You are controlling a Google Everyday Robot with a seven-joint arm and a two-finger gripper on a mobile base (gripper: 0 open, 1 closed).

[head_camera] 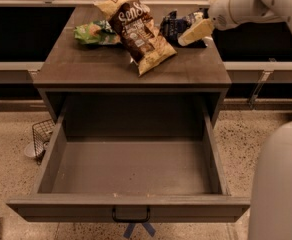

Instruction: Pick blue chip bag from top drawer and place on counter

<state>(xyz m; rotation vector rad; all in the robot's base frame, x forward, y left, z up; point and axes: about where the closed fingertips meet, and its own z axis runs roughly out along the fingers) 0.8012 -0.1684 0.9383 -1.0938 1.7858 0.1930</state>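
Gripper point(195, 32) at blue chip bag point(174, 28) on counter point(96, 66)

The blue chip bag is seen at the rear right part of the counter, lying on the wooden top and outside the top drawer point(131, 166). The gripper is placed over the right side of this bag, at the end of the white arm point(256, 4) that is reaching in from the upper right. The gripper is open, not closed on the bag, and its tip is seen as one pale shape in front of the dark bag.

A larger brown-and-tan chip bag point(138, 31) is lying just to the left of the blue bag, tilted, with its lower corner directed to the front edge of the counter. A green bag point(93, 33) is found farther left, partly under the brown one.

The top drawer is pulled fully out below the counter, and only its flat bottom is shown. A small black handle point(131, 218) is fixed at the middle of its front. A wire basket point(41, 136) is standing on the speckled floor point(16, 129) beside the left wall of the drawer. The white body of the robot point(281, 184) is seen at the lower right.
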